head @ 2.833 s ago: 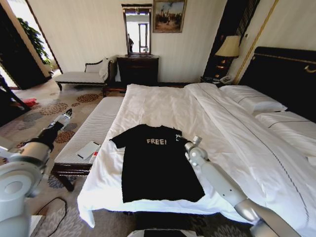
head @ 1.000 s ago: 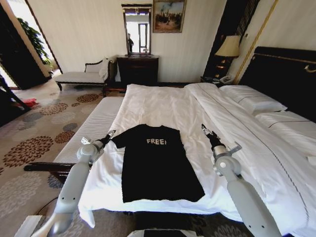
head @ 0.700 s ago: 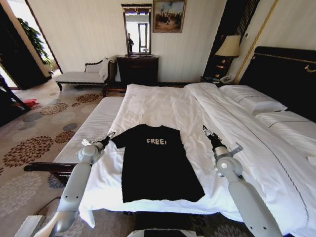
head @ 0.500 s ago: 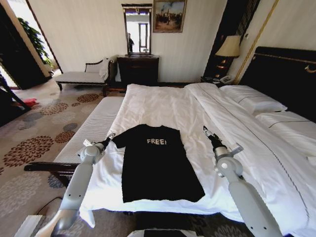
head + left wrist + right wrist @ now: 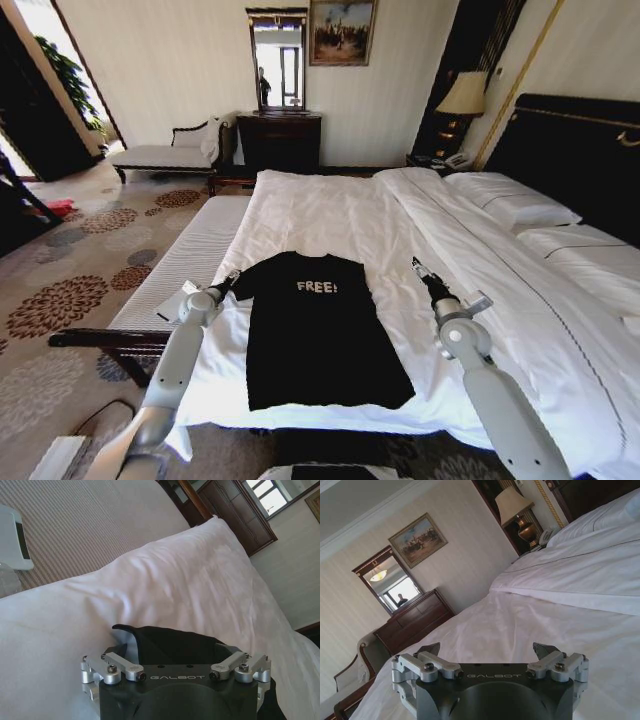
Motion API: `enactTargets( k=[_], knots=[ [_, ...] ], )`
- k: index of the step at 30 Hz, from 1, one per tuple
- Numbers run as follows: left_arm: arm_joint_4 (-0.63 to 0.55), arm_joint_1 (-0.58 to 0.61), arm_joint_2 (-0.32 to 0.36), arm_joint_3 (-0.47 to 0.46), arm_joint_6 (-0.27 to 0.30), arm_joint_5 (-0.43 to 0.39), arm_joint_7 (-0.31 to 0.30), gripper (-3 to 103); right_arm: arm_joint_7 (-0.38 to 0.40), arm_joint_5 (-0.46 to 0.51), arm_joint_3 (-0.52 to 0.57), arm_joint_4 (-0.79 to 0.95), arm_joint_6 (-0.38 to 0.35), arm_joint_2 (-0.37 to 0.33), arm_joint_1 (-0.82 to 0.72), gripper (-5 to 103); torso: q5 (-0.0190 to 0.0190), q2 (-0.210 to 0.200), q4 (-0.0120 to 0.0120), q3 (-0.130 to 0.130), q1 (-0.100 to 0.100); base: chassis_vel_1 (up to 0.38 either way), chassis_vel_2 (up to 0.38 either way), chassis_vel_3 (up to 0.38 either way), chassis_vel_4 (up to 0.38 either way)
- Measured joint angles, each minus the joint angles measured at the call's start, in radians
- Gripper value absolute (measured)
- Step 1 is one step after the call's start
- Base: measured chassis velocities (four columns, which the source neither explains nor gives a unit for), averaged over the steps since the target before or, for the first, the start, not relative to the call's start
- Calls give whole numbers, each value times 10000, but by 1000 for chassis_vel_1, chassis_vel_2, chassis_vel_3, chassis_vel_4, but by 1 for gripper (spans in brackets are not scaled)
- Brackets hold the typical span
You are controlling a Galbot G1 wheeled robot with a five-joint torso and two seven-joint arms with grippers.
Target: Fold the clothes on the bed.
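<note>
A black short-sleeved cotton T-shirt (image 5: 318, 330) with small white "FREE!" lettering on its chest lies flat, front up, with its right sleeve folded in, on the white duvet of the large bed (image 5: 330, 215), near the long edge closest to the robot. Its collar points toward the far side of the bed, its hem toward the robot. The bed has white pillows against a tall dark wooden headboard (image 5: 580, 150) on the robot's right.

The left gripper (image 5: 229, 281) reaches in from the robot's left and sits at the tip of the shirt's left sleeve. In the left wrist view the left gripper (image 5: 182, 652) has its jaws spread wide, and the dark sleeve cloth (image 5: 165, 642) lies right between them, one corner curled up off the duvet. The jaws are not closed on the cloth; whether they touch it cannot be told.

The right gripper (image 5: 421, 271) hovers over bare white duvet on the robot's right of the shirt, clearly apart from the right sleeve. In the right wrist view the right gripper (image 5: 490, 652) shows its jaws wide open with nothing between them, white bedding beyond.

A pale striped bench (image 5: 185, 265) stands at the foot of the bed on the robot's left, just beside the left arm.
</note>
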Motion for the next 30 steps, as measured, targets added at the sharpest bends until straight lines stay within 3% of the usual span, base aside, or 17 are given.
enactTargets(
  k=[3, 5, 9, 12, 15, 17, 24, 30],
  knots=[
    [2, -4, -41, -46, -124, 85, 173, 89, 14, 2, -10, -66, -1, 2, 20, 100, -1, 0, -2, 0, 0, 0, 0, 0, 0],
    [2, -3, -40, -60, -171, 126, 232, 89, 19, 2, -16, -81, -2, 11, 23, 100, 0, 0, -2, 0, 0, 0, 0, 0, 0],
    [2, 6, 37, -73, -278, 231, 418, 68, 48, -2, -56, -154, -2, 48, 55, 100, -1, 0, -1, 0, 0, 0, 0, 0, 0],
    [-7, 9, 60, -74, -294, 247, 443, 62, 66, -4, -69, -190, -2, 59, 76, 100, 0, 0, 0, 0, 0, 0, 0, 0, 0],
    [-56, 58, 66, -78, -303, 377, 464, 45, 97, -7, -77, -251, -2, 80, 94, 100, 0, 0, -1, 0, 0, 0, 0, 0, 0],
    [-65, 74, 63, -81, -306, 413, 470, 45, 102, -7, -77, -261, -2, 82, 94, 100, 0, 0, -1, -1, 0, 0, 0, 0, 0],
    [-167, 164, 69, -161, -342, 558, 502, 14, 233, 26, -34, -370, -4, 76, 115, 100, -2, 0, -1, 0, 0, 0, 0, 0, 0],
    [-331, 264, 282, -263, -358, 553, 507, 0, 272, 74, -9, -419, -13, 69, 141, 100, -1, 0, -2, -1, 0, 0, 0, 0, 0]
  ],
)
